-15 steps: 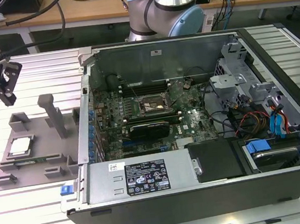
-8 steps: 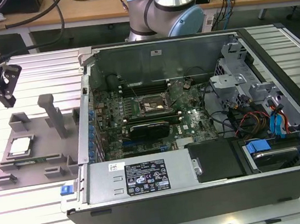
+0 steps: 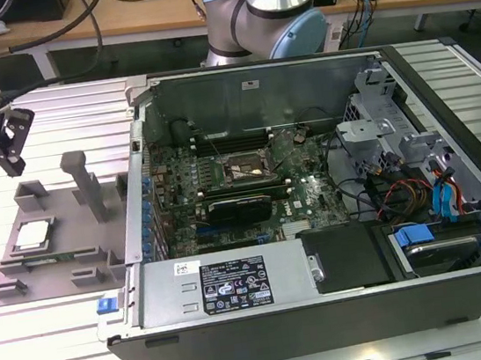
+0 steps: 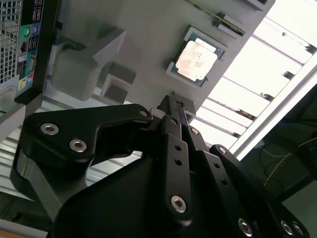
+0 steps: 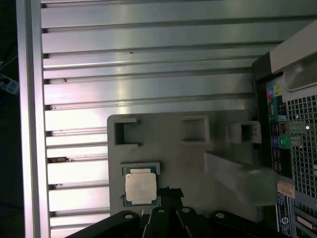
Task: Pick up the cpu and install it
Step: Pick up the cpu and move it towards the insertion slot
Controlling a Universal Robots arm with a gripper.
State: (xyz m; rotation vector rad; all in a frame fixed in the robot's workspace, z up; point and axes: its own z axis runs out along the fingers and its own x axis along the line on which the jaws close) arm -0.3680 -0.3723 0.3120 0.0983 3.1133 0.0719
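A grey tray (image 3: 72, 231) lies on the slatted metal tabletop (image 3: 58, 346), just beside the open computer case (image 3: 329, 315), on the exterior view's left. The cpu (image 3: 34, 234) lies flat in a square pocket of the tray, silver top up; it also shows in both wrist views (image 4: 197, 58) (image 5: 140, 187). A green memory stick (image 3: 53, 256) lies on edge in a slot next to that pocket, on the side nearer the exterior camera. The tray's other small pockets hold nothing, and an upright grey post (image 3: 91, 189) rises from the tray between the cpu and the case wall.

The case lies on its side with its panel off. Inside are the green motherboard (image 3: 313, 193), with the black square socket (image 3: 244, 172) near its middle, a labelled metal box (image 3: 227, 281) along the near wall, and a drive cage (image 3: 434, 239) with blue tabs and a tangle of cables (image 3: 392, 188) at the exterior view's right.

The tool (image 3: 15, 163) hangs above the tray's far corner, clear of the cpu and holding nothing. In both wrist views its black fingers come together at the tips (image 4: 172, 101) (image 5: 170, 191), which point down at the tray close beside the cpu's pocket. The arm's base (image 3: 263, 13) stands behind the case.
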